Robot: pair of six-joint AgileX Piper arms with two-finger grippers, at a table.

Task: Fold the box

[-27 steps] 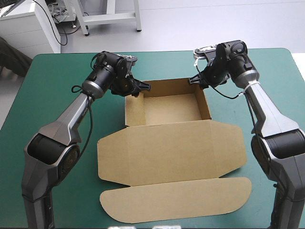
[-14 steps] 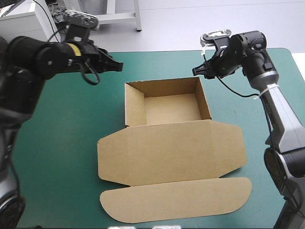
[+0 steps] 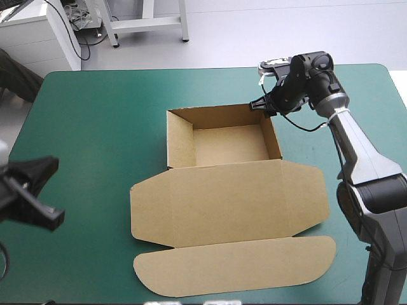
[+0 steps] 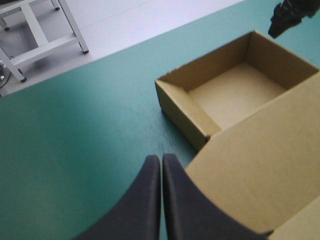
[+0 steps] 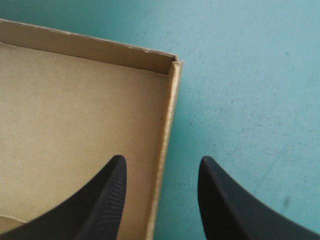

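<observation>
Plainly, the brown box [image 3: 229, 203] sits in the middle of the table [image 3: 95, 114] on its teal-green cover, half made up. Its far part stands as an open tray [image 3: 229, 146] with four walls raised. Its lid [image 3: 210, 210] lies flat toward the near edge, ending in a long rounded tuck flap [image 3: 235, 267] on the cover. The right gripper [image 3: 262, 105] is down at the tray's far right corner with its black fingers spread. In its own wrist view the right gripper [image 5: 162, 159] straddles the tray's right wall: one finger [image 5: 107, 200] is over the tray's floor, the other [image 5: 225, 205] is outside over the cover, and the wall's top edge runs up between them to the corner. Whether either finger actually touches the board I cannot make out. The left gripper [image 3: 32, 197] hangs over the left side of the table, well apart from the box. From above its shape is hard to read, but in its own wrist view the left gripper [image 4: 161, 157] shows both fingers pressed together in one point, holding nothing. It is aimed toward the tray's near left corner, with the lid's edge just beside it.
</observation>
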